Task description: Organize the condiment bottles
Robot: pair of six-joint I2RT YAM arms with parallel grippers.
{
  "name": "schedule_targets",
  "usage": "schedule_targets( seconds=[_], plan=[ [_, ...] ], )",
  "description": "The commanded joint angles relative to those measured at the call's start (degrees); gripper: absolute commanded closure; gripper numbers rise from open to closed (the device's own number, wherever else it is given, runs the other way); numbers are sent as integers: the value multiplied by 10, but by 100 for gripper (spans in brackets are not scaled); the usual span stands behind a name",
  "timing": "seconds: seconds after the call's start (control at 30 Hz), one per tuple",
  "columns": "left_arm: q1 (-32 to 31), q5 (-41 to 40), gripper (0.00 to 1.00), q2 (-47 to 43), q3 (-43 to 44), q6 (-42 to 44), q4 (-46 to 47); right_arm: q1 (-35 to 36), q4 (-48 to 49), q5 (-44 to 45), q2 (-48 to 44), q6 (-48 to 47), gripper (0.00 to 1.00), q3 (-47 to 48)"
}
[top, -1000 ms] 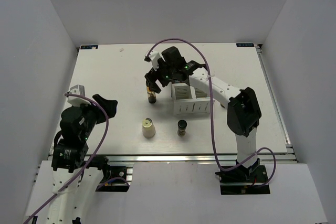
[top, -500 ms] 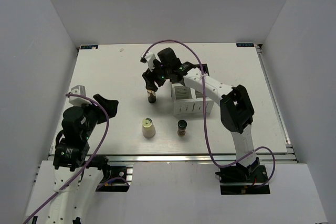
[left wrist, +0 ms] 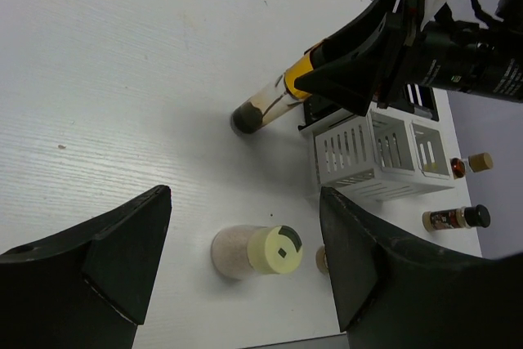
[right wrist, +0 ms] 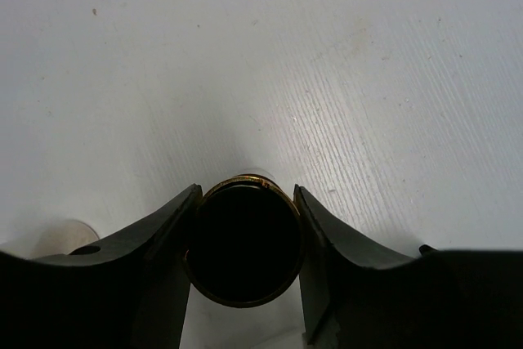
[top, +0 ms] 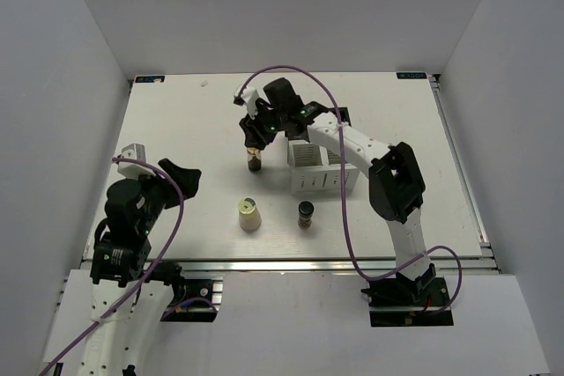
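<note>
My right gripper (top: 256,132) is shut on the dark cap of a tall dark bottle with a yellow label (top: 255,161), just left of the box; its base is at or just above the table. In the right wrist view the jaws (right wrist: 247,192) squeeze the cap (right wrist: 245,251). The left wrist view shows this bottle (left wrist: 270,104) too. The cream conical bottle (top: 250,215) stands in front, also in the left wrist view (left wrist: 257,251). A short dark-capped jar (top: 305,214) stands to its right. My left gripper (top: 181,178) is open and empty, its jaws (left wrist: 243,202) facing the cream bottle from a distance.
The white-and-black compartment box (top: 322,171) stands right of the held bottle, also in the left wrist view (left wrist: 372,153). Two small bottles, one tan-capped (left wrist: 463,164) and one dark-capped (left wrist: 453,218), stand beyond the box. My right arm reaches over the box.
My right gripper, shut on the tall bottle, has shifted slightly left and away. My left gripper has edged a little to the right.
</note>
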Motion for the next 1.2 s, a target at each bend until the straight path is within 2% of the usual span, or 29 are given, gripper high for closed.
schedule_targets(
  seconds=[0.0,0.23,0.33,0.7,1.17],
  plan=[
    [3,34,17,-1,-12,-1,21,0,7,-34,-23,-14,100,73],
    [3,84,19,24,-20,3,41,-29,-52,-73,-35,21,100,182],
    [3,95,19,30,-21,6,46,-51,-68,-77,-59,36,100,190],
    [3,138,19,44,-51,-3,88,-188,-100,-57,-145,41,100,135],
    [3,148,18,54,-51,0,86,-219,-104,-54,-146,25,100,55]
  ],
)
